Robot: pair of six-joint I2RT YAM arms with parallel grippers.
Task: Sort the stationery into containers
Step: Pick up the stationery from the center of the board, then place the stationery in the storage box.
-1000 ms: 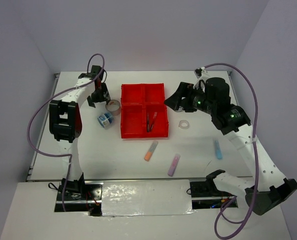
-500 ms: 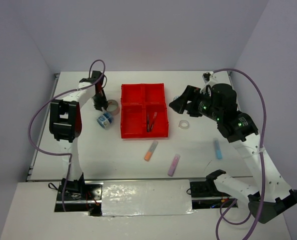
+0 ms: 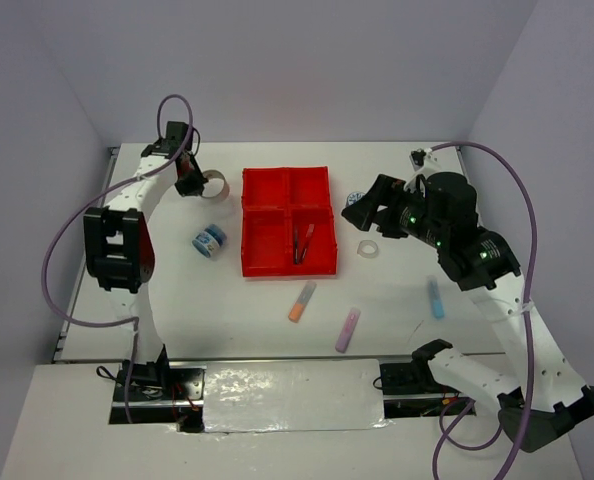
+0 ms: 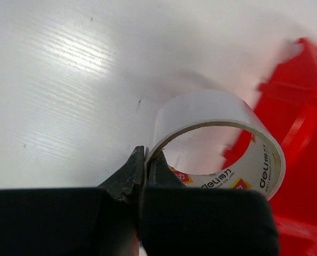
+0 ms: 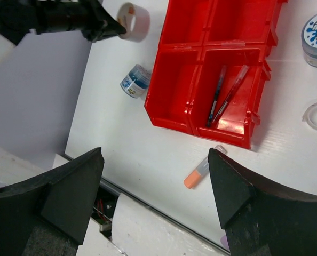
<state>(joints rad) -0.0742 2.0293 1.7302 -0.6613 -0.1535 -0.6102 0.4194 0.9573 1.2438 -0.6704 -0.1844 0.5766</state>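
Left wrist view shows the left gripper (image 4: 145, 154) closed to a narrow pinch on the wall of the tan tape ring (image 4: 201, 109). The fingertips meet at the ring's left edge and its open bore faces roughly toward the camera. The red tray (image 4: 308, 106) fills the right edge of that frame, just beyond the ring. In the top external view the left gripper (image 3: 189, 185) sits in the upper left of the table. The tan tape ring (image 3: 217, 180) is on its right side, between the gripper and the left wall of the red tray (image 3: 244, 190), near the upper left compartment. The ring is clear of the table. The coming move likely requires a short carry to the right, over the tray wall, before release. The right gripper (image 3: 362, 208) stands wide open and empty on the opposite side of the tray, so the left arm is the nearer one. Two pens (image 3: 302, 242) already lie in the lower right compartment.
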